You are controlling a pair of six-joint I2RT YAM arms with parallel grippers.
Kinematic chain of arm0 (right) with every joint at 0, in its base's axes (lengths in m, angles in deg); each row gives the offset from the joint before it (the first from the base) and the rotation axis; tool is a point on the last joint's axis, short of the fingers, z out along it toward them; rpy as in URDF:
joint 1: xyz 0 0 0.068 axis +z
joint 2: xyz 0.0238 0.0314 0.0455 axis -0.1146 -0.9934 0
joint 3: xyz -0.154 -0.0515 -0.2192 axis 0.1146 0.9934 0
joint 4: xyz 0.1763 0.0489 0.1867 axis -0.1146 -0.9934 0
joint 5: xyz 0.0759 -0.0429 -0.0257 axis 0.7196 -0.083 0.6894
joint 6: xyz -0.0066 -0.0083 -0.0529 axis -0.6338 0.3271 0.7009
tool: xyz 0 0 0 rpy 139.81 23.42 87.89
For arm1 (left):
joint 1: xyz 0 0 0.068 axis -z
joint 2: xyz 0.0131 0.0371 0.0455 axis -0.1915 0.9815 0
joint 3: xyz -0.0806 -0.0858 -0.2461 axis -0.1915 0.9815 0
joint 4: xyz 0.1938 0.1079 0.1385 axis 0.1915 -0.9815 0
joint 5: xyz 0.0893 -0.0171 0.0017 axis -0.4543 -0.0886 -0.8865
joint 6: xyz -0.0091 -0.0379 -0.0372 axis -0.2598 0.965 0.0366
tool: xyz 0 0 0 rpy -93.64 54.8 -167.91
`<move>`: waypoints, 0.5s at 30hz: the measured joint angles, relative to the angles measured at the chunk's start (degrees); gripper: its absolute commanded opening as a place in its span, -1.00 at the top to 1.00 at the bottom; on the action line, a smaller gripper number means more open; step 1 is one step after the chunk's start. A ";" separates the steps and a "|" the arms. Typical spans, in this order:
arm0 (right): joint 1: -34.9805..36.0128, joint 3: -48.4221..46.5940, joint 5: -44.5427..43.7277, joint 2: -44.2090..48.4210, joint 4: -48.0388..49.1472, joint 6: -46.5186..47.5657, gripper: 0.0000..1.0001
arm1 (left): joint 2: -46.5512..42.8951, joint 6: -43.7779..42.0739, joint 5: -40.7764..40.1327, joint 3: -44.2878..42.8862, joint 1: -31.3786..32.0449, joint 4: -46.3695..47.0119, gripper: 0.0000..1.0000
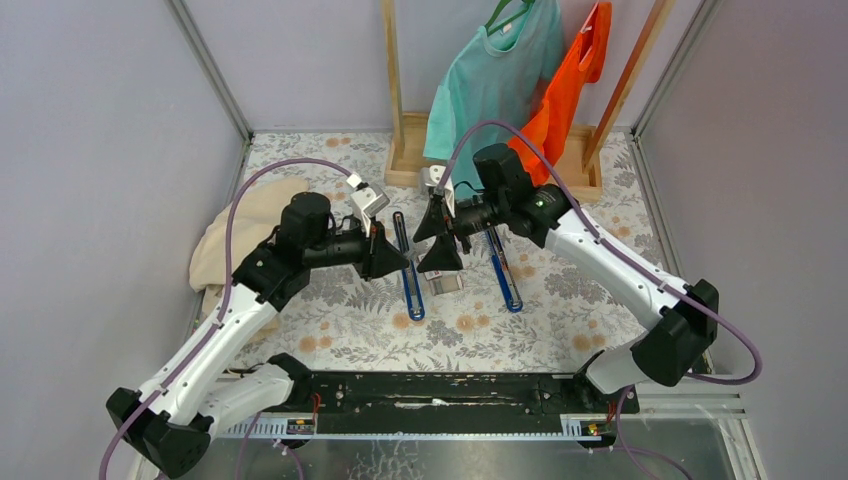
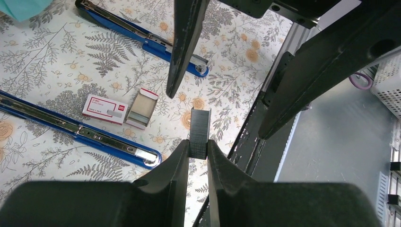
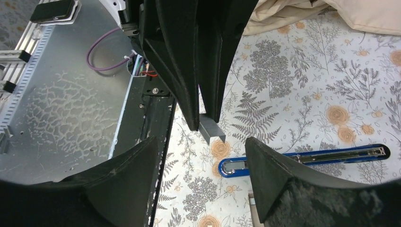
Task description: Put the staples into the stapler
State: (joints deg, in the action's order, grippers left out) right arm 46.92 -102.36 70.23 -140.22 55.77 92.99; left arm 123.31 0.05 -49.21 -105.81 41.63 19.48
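Pinching the staples (image 2: pixel 199 124) by one end in the left gripper (image 2: pixel 199 145), raised just past the front end of the left stapler (image 2: pixel 80 132), free end outward, probably for a handover. Holding the right gripper (image 3: pixel 201 142) spread wide and empty, facing that free end

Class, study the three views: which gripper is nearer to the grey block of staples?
Left. The left gripper pinches the staples between its fingers. The right gripper is open, faces the block from close by and does not touch it.
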 measured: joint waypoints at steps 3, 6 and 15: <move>0.00 -0.70 1.07 -1.14 -0.44 0.63 -0.40 | 0.28 -0.20 0.39 -0.28 0.26 -0.22 0.60; 0.00 -2.25 1.55 -2.49 -1.38 0.98 -0.31 | 0.42 -0.39 0.70 -0.94 0.52 -0.33 0.60; 0.00 -4.02 2.64 -4.07 -3.48 1.40 -0.06 | 0.59 -0.68 0.90 -1.07 0.85 -0.33 0.60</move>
State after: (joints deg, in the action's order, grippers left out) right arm 46.92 -106.38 72.88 -144.29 52.29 94.39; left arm 123.90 -0.63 -48.32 -106.89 42.48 19.15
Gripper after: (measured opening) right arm 0.559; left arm 0.237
